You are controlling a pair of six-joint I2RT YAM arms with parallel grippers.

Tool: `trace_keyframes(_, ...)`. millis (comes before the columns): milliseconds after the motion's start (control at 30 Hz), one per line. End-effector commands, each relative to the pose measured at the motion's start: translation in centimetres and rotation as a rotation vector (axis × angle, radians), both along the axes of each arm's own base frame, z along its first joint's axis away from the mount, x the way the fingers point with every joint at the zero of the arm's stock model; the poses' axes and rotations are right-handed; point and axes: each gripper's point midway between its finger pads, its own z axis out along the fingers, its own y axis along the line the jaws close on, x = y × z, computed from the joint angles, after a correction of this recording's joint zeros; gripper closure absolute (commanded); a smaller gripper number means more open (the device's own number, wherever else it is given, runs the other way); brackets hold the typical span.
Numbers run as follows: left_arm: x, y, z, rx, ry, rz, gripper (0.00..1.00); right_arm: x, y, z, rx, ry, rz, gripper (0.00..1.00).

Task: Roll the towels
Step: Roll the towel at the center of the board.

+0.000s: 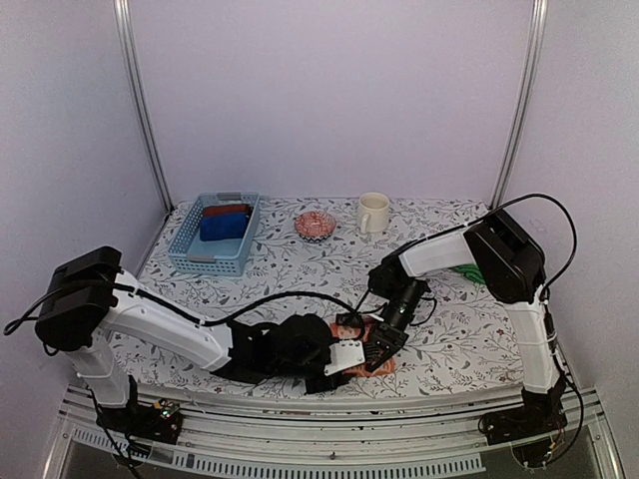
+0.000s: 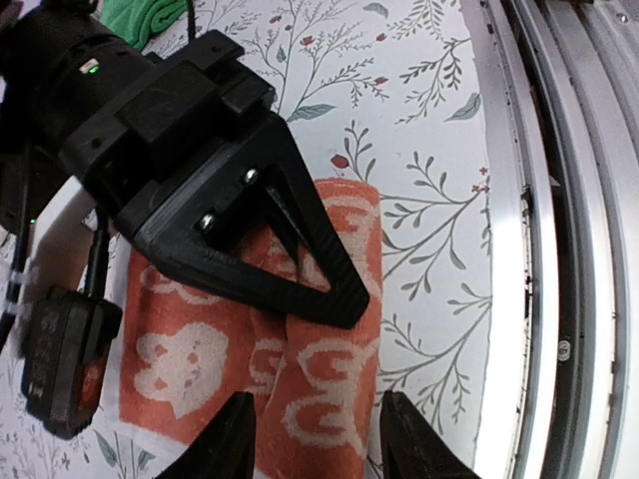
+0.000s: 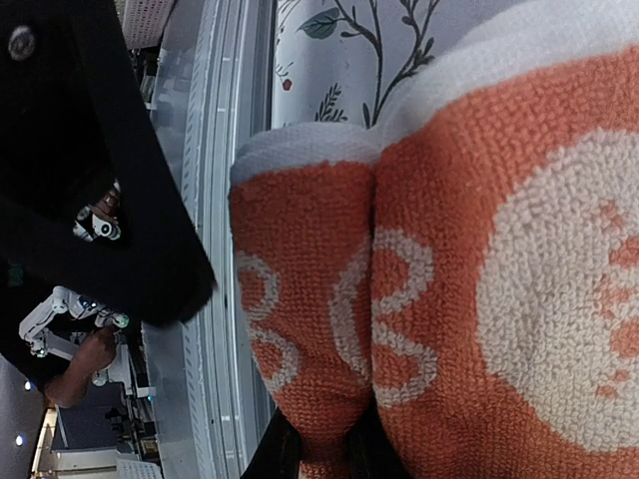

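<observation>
An orange towel (image 2: 190, 349) with white rabbit and circle prints lies at the table's front edge, its front side curled into a roll (image 2: 324, 389). It shows as a sliver in the top view (image 1: 387, 366). My right gripper (image 3: 327, 454) is shut on the rolled fold (image 3: 310, 329), pinching it from above; it also shows in the left wrist view (image 2: 300, 264). My left gripper (image 2: 318, 444) is open, its fingertips (image 2: 235, 439) either side of the roll's near end. A green towel (image 1: 465, 271) lies behind the right arm, also in the left wrist view (image 2: 140, 15).
A blue basket (image 1: 190, 261) at the back left holds a blue roll and a dark red roll. A pink bowl (image 1: 315, 225) and a cream mug (image 1: 372, 212) stand at the back. The metal rail (image 2: 559, 249) of the table's front edge runs close beside the roll.
</observation>
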Motion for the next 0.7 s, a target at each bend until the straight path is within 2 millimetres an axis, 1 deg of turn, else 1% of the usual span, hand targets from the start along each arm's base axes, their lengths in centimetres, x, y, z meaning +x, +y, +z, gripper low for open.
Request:
trace_keyframes(0, 0.2, -1.2, -2.0, 0.124, -0.098, -0.091, 0.57, -0.3, -2.1, -3.2, -0.127, -0.022, 0.050, 0.94)
trace_keyframes(167, 0.4, -1.4, -4.3, 0.202, -0.091, -0.106, 0.62, -0.2, -2.0, -3.0, -0.123, -0.021, 0.048, 0.94)
trace_keyframes(267, 0.7, -1.2, -5.2, 0.228, -0.099, -0.093, 0.64, 0.0, -1.7, -2.8, -0.113, -0.022, 0.043, 0.93)
trace_keyframes(300, 0.8, -0.9, -6.4, 0.257, -0.098, -0.087, 0.65, 0.0, -1.6, -2.6, -0.108, -0.023, 0.042, 0.93)
trace_keyframes(333, 1.0, -0.8, -7.0, 0.274, -0.099, -0.076, 0.67, 0.1, -1.5, -2.3, -0.103, -0.025, 0.039, 0.93)
trace_keyframes(400, 1.3, -0.7, -7.4, 0.290, -0.106, -0.063, 0.71, 0.1, -1.2, -1.6, -0.084, -0.023, 0.034, 0.90)
trace_keyframes(500, 1.4, -0.5, -7.8, 0.311, -0.102, -0.056, 0.81, 0.1, -0.9, 0.6, -0.038, -0.043, 0.033, 0.82)
trace_keyframes(533, 1.4, -0.4, -7.9, 0.315, -0.093, -0.055, 0.84, 0.3, -0.9, 1.6, -0.019, -0.064, 0.033, 0.76)
trace_keyframes(600, 1.3, -0.2, -8.0, 0.324, -0.066, -0.054, 0.89, 0.9, -1.1, 4.0, 0.022, -0.110, 0.021, 0.70)
trace_keyframes(667, 0.9, 0.0, -7.9, 0.320, -0.026, -0.059, 0.94, 1.8, -1.4, 6.7, 0.066, -0.165, -0.007, 0.64)
